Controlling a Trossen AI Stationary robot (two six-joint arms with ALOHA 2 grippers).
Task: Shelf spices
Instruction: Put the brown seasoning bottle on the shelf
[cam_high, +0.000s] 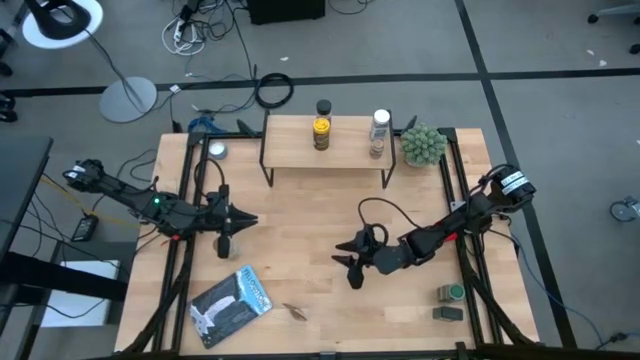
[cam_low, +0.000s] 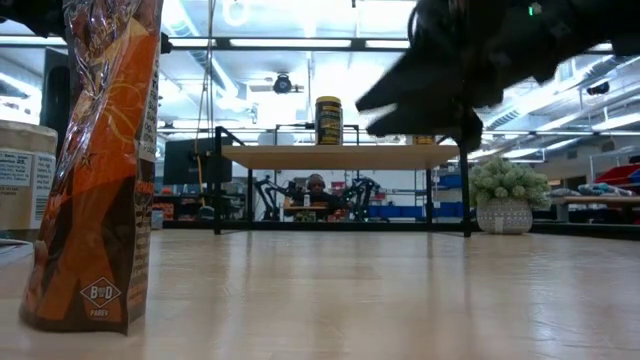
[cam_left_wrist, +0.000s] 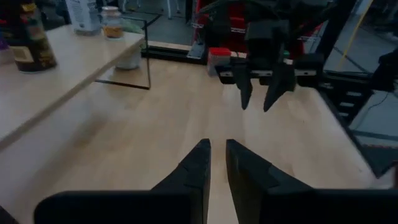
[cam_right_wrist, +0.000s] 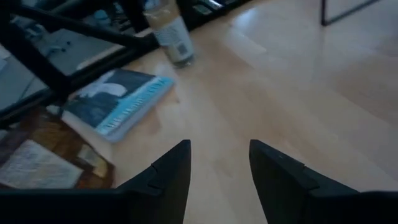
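I have the left gripper (cam_high: 243, 219) held high over the table's left half, arm stretched in from the left edge, its fingers (cam_left_wrist: 198, 163) nearly together with only a thin slit between them and nothing in it. My right gripper (cam_high: 347, 262) reaches in from the right toward mid-table, its fingers (cam_right_wrist: 169, 167) spread apart and empty above bare wood. On the shelf (cam_high: 290, 150) at the far side stand a yellow jar (cam_high: 321, 132), a black-lidded jar (cam_high: 323, 108) just behind it, and a white-capped clear bottle (cam_high: 379, 130) to their right
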